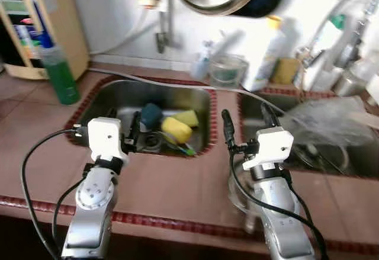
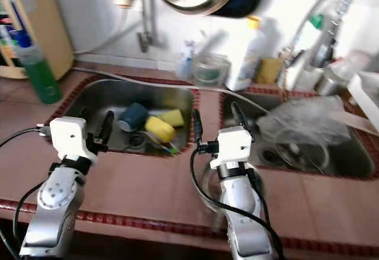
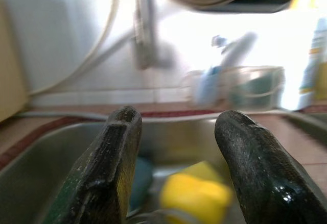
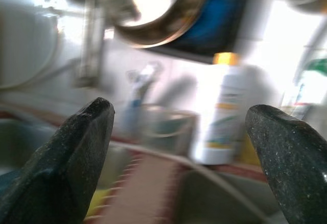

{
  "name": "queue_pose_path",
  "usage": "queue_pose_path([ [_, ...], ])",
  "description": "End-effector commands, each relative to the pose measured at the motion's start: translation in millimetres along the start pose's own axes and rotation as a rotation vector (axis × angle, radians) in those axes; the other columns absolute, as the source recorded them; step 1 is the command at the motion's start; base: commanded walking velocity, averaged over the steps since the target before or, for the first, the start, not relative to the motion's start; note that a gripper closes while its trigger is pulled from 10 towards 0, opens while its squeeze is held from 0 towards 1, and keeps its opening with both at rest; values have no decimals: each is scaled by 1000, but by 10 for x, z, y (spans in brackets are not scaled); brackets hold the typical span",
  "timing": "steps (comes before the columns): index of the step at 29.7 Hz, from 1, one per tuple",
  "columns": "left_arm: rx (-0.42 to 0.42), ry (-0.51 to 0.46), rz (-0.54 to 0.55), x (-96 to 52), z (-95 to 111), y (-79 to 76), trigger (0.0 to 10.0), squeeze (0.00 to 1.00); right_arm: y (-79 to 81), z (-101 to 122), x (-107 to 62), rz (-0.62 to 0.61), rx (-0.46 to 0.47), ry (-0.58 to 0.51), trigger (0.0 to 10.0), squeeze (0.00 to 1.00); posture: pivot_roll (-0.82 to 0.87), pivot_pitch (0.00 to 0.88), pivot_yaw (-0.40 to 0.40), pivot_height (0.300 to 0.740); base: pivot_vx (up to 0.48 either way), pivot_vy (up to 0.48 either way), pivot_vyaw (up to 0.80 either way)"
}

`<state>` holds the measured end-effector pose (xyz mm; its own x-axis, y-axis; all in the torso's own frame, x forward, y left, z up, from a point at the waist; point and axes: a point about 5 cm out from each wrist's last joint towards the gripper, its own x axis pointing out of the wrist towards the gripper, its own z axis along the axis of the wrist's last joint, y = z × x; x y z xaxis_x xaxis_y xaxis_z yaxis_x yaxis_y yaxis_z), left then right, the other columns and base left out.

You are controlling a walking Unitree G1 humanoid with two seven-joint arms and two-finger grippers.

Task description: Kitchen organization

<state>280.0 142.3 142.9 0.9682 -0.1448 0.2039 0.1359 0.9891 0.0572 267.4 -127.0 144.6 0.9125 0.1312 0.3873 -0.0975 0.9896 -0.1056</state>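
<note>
Left tool poised at the near rim of the left sink, fingers spread apart, nothing between them. Right tool raised over the strip of worktop between the two basins, fingers parted wide, likewise empty.

Down in the left sink: a dark blue cup lying on its side, a yellow sponge just beside it, a rounder yellow piece in front, and something green-tipped by the drain, too blurred to name. In the right sink, crumpled clear plastic over what looks like a wire rack. Along the back edge, a clear container, a white bottle and a green bottle at the far left.

Likely first pick for the left tool: the cup. Probably rigid, light and wet, so slippery; best pinched across the rim or wall, not the rounded body, with a firm squeeze. Sponge soft and yielding, probably waterlogged; easy to grip across the middle, though likely to drip. Steel basin walls slope close, so little room for a sideways approach.
</note>
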Motion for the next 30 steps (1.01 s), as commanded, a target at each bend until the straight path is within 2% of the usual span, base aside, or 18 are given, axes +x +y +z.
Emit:
queue_pose_path([
  [1,7,-11,12,-2,48,77,10000,0,65,73,41,14,22,-34,10000,0,-46,5,-4,740,0,-394,0],
  [18,-1,-5,4,4,56,53,10000,0,74,73,27,11,25,-28,10000,0,-50,24,0,740,0,-392,0],
  [20,-36,-2,-5,1,44,40,10000,0,73,72,22,10,24,-26,10000,0,-51,26,0,740,0,0,0],
  [24,-37,1,-31,-20,48,23,10000,0,69,61,2,11,29,-15,10000,0,-50,34,-4,740,0,0,0],
  [30,4,31,-108,-109,2,29,10000,0,73,37,-60,35,27,6,10000,0,-47,45,-7,740,0,0,0],
])
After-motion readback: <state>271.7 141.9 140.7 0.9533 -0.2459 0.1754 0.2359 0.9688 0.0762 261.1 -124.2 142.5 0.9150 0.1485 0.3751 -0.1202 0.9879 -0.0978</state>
